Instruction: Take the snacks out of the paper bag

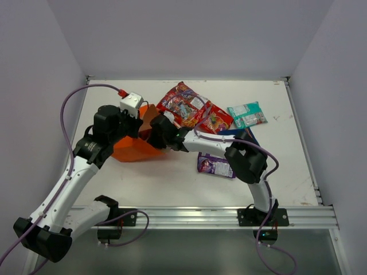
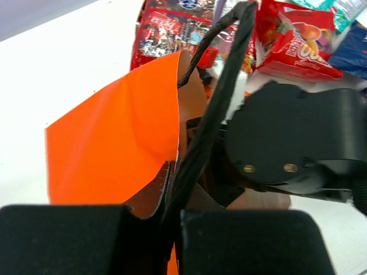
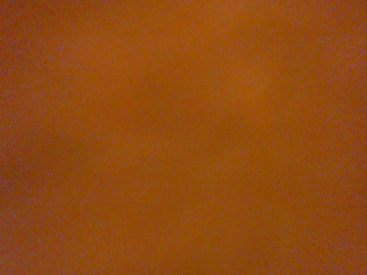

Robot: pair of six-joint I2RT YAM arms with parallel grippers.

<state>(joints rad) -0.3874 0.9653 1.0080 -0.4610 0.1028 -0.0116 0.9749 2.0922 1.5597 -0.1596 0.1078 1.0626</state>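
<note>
1. Overhead: the orange paper bag (image 1: 129, 150) has its mouth turned toward the packets. The right gripper (image 1: 153, 136) is buried in that mouth, fingertips hidden.
2. The right wrist view shows only an orange-brown blur. The fingers are clenched, but on what, I cannot tell.
3. The left wrist view adds what the overhead misses. The left gripper (image 2: 172, 240) is clamped on the bag's rim, and the dark cord handle (image 2: 221, 86) runs up from between its fingers.
4. Snacks: the larger red packet (image 1: 182, 103) lies just beyond the bag's mouth, with the smaller red packet (image 1: 216, 119) touching it. The teal packet (image 1: 246, 114) and purple packet (image 1: 215, 166) lie farther from the bag. All four are outside the bag, away from the fingers.
</note>
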